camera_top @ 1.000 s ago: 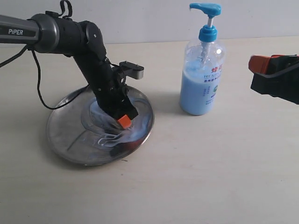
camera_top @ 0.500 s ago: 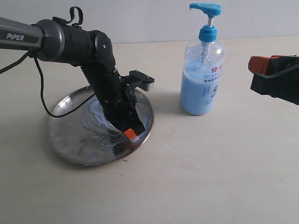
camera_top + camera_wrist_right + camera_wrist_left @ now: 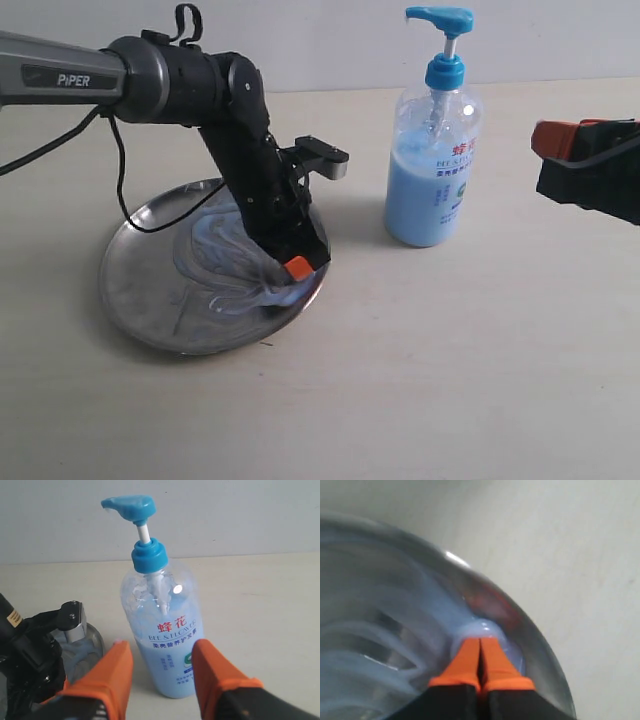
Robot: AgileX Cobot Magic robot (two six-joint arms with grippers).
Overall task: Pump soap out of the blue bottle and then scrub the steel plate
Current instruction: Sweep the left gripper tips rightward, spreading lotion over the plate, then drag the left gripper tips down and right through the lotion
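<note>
A round steel plate (image 3: 140, 270) lies on a pale table (image 3: 450, 350), left of the middle in the exterior view, streaked with swirls of pale blue soap (image 3: 215, 265). The left gripper (image 3: 480, 647) has its orange fingertips pressed together, nothing pinched between them, their ends dipped in a blob of soap at the plate's near-right rim. The blue bottle (image 3: 432, 170) stands upright on the table just right of the plate (pump head up, bottle about two-thirds full). The right gripper (image 3: 160, 652) hovers well apart from the bottle, jaws spread and empty.
</note>
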